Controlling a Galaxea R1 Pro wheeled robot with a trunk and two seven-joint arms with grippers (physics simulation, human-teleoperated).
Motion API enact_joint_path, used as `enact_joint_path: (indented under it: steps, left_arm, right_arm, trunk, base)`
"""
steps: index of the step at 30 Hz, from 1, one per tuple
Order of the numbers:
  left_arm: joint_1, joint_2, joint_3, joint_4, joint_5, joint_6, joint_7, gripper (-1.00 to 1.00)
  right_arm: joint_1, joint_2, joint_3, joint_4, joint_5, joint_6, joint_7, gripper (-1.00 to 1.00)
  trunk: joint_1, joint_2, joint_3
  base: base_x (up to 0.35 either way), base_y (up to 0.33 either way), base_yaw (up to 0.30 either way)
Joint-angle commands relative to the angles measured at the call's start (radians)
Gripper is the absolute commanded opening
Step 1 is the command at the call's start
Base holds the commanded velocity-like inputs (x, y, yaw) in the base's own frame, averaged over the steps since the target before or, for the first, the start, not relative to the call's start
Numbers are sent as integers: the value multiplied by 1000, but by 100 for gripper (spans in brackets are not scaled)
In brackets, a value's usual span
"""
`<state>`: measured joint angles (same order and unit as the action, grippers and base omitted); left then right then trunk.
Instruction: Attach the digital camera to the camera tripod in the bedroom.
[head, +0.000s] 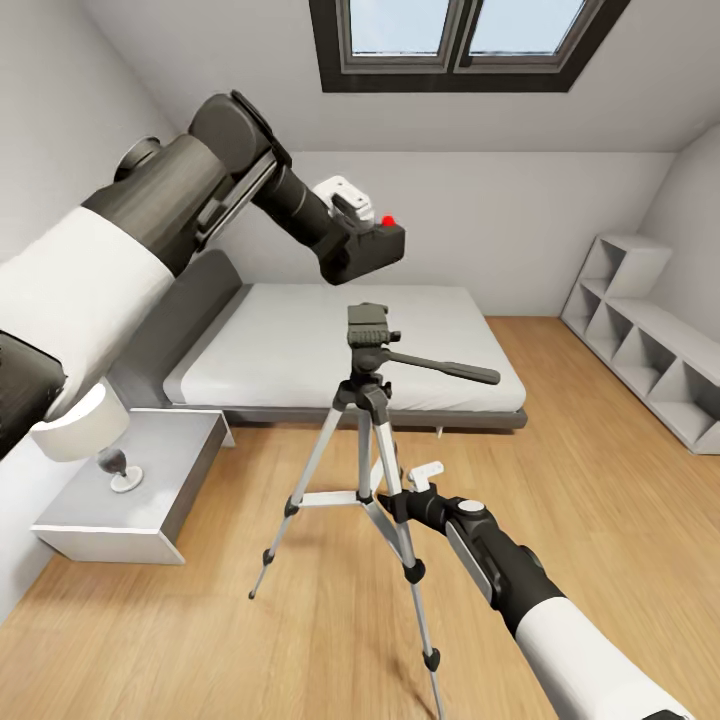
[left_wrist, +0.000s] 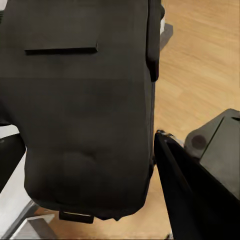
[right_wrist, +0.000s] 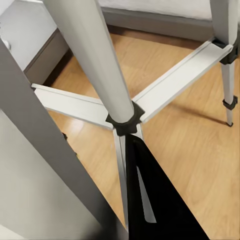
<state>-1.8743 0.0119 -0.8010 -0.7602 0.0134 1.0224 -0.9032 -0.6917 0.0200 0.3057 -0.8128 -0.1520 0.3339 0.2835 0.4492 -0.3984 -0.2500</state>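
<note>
bedroom (head: 560, 210), digital camera (head: 372, 246) in left end effector (head: 352, 215), above camera tripod (head: 368, 400)

Tripod leg (head: 430, 640) cut off below.

Black digital camera (head: 372, 247) with red dot; camera tripod (head: 372, 430) has silver legs and a black head; grey bed (head: 340, 345); light wood floor (head: 600, 480); white walls.

Digital camera (left_wrist: 85, 115) close up, tripod head (left_wrist: 220, 145) beside, wood floor (left_wrist: 200, 65)
</note>
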Motion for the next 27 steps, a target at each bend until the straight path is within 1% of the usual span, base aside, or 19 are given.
enact_joint_path:
  steps: [1,6,7,8,11,13,18,19,20,21,22,23,24,26,27]
  left_arm:
    - [-2,1,-30,-1,0,3,-6,-100]
    - [-2,6,-74,-1,1,4,-8,-100]
    - [-2,6,-77,-1,1,4,-8,-100]
    - [-3,10,-89,-1,1,4,-10,-100]
    - [-3,13,-92,-2,0,4,-18,-100]
    - [-3,17,-92,-2,0,3,-34,-100]
    - [-3,44,-85,-3,0,-1,-119,-100]
    - [-3,59,-83,-9,0,-5,-148,-100]
    - [-3,90,-79,-26,1,-32,-193,-100]
    - [-3,99,-77,-29,2,-44,-202,-100]
    - [-3,117,-72,-34,5,-73,-218,-100]
    - [-3,126,-68,-36,8,-89,-225,-100]
    - [-3,144,-56,-38,15,-121,-241,-100]
    - [-3,160,-41,-39,26,-152,-255,-100]
    - [-3,177,-18,-36,42,-203,-271,-100]
  right_arm:
    - [0,1,2,-1,20,5,-40,-100]
    - [0,4,3,-1,41,6,-50,-100]
    - [0,4,3,-2,44,6,-51,-100]
    - [0,5,3,-2,50,6,-53,-100]
    - [0,5,3,-2,51,5,-54,-100]
    - [0,5,3,-2,52,4,-54,-100]
    - [0,5,3,-2,52,4,-54,-100]
    - [0,5,3,-2,52,4,-54,-100]
    - [0,5,3,-2,52,4,-54,-100]
    - [0,5,3,-2,52,4,-54,-100]
    - [0,6,3,-2,52,4,-54,-100]
    - [0,6,3,-2,52,4,-54,-100]
    - [0,6,3,-1,52,4,-54,-100]
    - [0,6,3,-1,52,4,-53,-100]
    - [0,6,2,-2,52,4,-53,-100]
  trunk:
    - [1,-2,-2]
    - [1,-2,-2]
    - [1,-2,-2]
    - [1,-2,-2]
    - [1,-2,-2]
    - [1,-2,-2]
    - [1,-2,-2]
    - [1,-2,-2]
    - [1,-2,-2]
    - [1,-2,-2]
    - [1,-2,-2]
    - [1,-2,-2]
    - [1,-2,-2]
    - [1,-2,-2]
    - [1,-2,-2]
  base:
    - [0,0,0]
    - [0,0,0]
    - [0,0,0]
    - [0,0,0]
    - [0,0,0]
    - [0,0,0]
    - [0,0,0]
    - [0,0,0]
    - [0,0,0]
    - [0,0,0]
    - [0,0,0]
    - [0,0,0]
    - [0,0,0]
    - [0,0,0]
    - [0,0,0]
